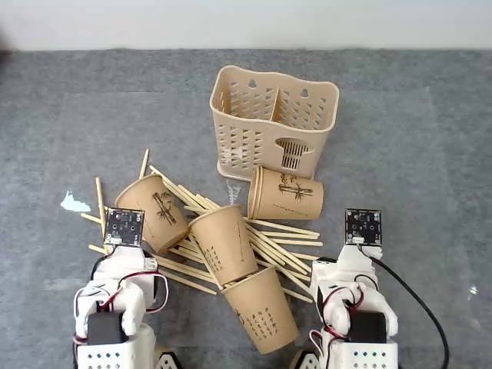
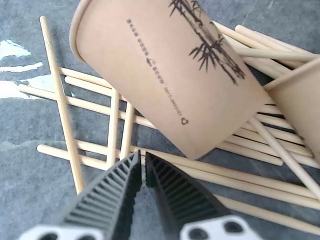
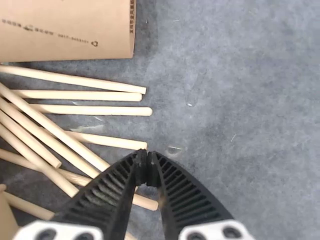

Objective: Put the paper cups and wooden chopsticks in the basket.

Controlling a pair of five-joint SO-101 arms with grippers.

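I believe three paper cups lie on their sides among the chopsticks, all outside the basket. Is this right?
Not quite. The high view shows at least five cups, not three: one at the left, two in the middle, and at least two nested together beside the basket. All lie on their sides among the chopsticks, outside the basket.

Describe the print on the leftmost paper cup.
Dark bamboo sprig on the tan paper cup, clearest in the left wrist view.

A basket (image 1: 273, 127) stands on the gray tabletop (image 1: 415, 154). In front of it, at least five cups (image 1: 224, 244) lie on their sides on a messy pile of chopsticks (image 1: 286, 243). The left arm (image 1: 115, 307) and right arm (image 1: 357, 307) sit beside the pile.
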